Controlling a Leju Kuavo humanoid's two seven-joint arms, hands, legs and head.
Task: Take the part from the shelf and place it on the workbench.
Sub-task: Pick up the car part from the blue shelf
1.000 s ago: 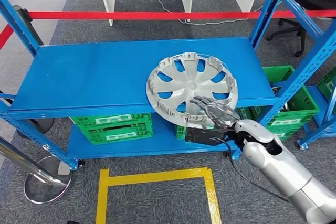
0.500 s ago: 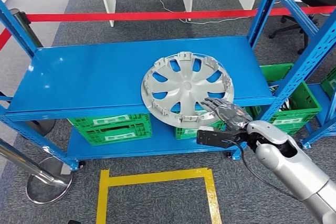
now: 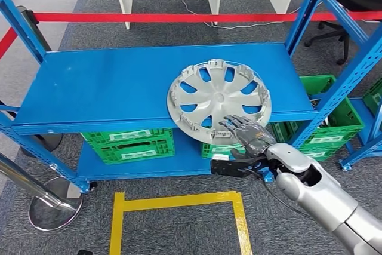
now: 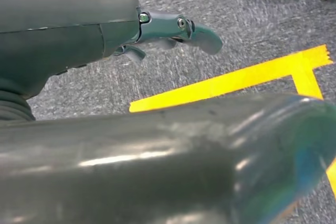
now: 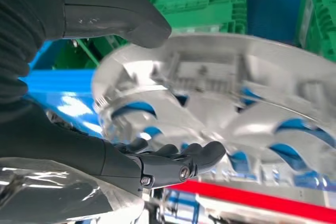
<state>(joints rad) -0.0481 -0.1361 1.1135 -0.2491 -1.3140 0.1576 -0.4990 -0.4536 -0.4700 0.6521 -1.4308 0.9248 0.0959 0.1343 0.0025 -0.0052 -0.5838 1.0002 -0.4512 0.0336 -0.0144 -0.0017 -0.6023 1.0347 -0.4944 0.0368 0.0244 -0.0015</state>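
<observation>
The part is a silver hubcap [image 3: 219, 100] lying flat on the blue shelf's top board [image 3: 113, 85], its near rim jutting past the front edge. My right hand [image 3: 243, 138] is at that near rim, with its fingers [image 3: 241, 128] spread over the top face and the thumb [image 3: 227, 166] below the rim and apart from it. In the right wrist view the hubcap [image 5: 238, 93] sits between the thumb [image 5: 130, 19] and the fingers [image 5: 186, 161], with a gap left. My left hand [image 4: 178, 27] hangs over the carpet with straight fingers, holding nothing.
Green crates [image 3: 128, 144] stand on the lower shelf board, and more [image 3: 335, 117] at the right. Blue uprights [image 3: 306, 10] frame the shelf. A red barrier tape [image 3: 157, 17] runs behind it. A yellow square [image 3: 175, 201] marks the floor, and a stanchion base [image 3: 54, 204] stands at the left.
The whole view swayed left and came back. My right hand stayed at the hubcap's near rim, and its thumb now sits a little lower. The hubcap has not shifted on the shelf.
</observation>
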